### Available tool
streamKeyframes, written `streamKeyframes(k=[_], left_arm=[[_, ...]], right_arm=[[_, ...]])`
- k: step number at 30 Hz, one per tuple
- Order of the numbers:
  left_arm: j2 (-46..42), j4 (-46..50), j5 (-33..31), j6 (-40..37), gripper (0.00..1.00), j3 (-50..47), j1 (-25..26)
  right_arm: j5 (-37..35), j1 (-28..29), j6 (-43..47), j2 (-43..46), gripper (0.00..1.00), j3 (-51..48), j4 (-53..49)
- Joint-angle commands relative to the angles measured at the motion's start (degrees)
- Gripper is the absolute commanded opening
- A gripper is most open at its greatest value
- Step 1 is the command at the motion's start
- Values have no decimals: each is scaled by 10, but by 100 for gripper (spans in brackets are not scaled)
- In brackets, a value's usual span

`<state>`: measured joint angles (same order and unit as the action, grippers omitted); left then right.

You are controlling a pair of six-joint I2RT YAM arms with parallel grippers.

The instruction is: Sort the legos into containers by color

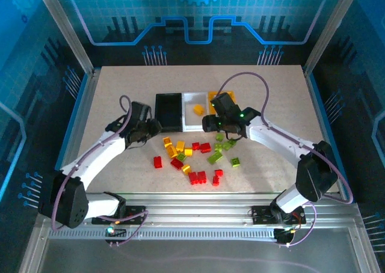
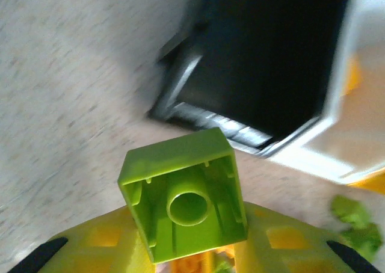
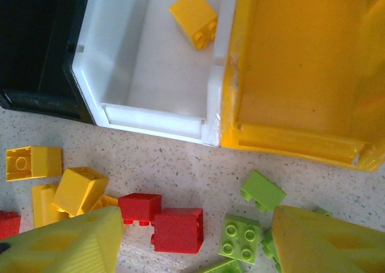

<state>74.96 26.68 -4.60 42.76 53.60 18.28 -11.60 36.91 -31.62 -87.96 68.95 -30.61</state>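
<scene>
While only one yellow brick [image 3: 194,17] lay inside the white bin [image 3: 150,115], nearly all of the sorting was left to do. The yellow bin [image 3: 289,138] showed a bare floor in the right wrist view, and the black bin [image 2: 264,62] looked empty as far as its dark inside could be read. The loose bricks [image 1: 192,159], red, yellow and lime green, were scattered on the table [image 1: 271,86] in front of the bins, between the two arms.

One more piece was on its way. The left gripper [image 1: 150,130] was clenched on a lime green brick [image 2: 183,195], hollow underside toward its camera, held just in front of the black bin's near corner. The right gripper [image 3: 192,249] hung with its fingers [image 3: 72,243] spread and nothing between them, above red and green bricks near the seam of the white and yellow bins.

Which bin was meant for green could not be told. From above, the right gripper covered most of the yellow bin, and the right wrist view cut off that bin's far side, so a brick there could have gone unseen. The left wrist view was blurred, and several bricks overlapped, so an exact count was not possible.
</scene>
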Motion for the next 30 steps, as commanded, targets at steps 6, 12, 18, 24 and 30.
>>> streamKeyframes(k=[6, 12, 18, 24, 30], left_arm=[[195, -1, -37, -40, 37, 173, 13], [316, 22, -32, -40, 41, 299, 13], [341, 31, -17, -34, 64, 347, 14], [247, 5, 14, -26, 95, 311, 33], [95, -17, 19, -28, 99, 179, 71]], right_arm=[[-10, -12, -18, 48, 68, -37, -2], [29, -2, -24, 74, 71, -75, -28], [59, 22, -42, 132, 78, -162, -55], [118, 48, -43, 154, 81, -225, -60], [122, 94, -37, 113, 81, -239, -49]])
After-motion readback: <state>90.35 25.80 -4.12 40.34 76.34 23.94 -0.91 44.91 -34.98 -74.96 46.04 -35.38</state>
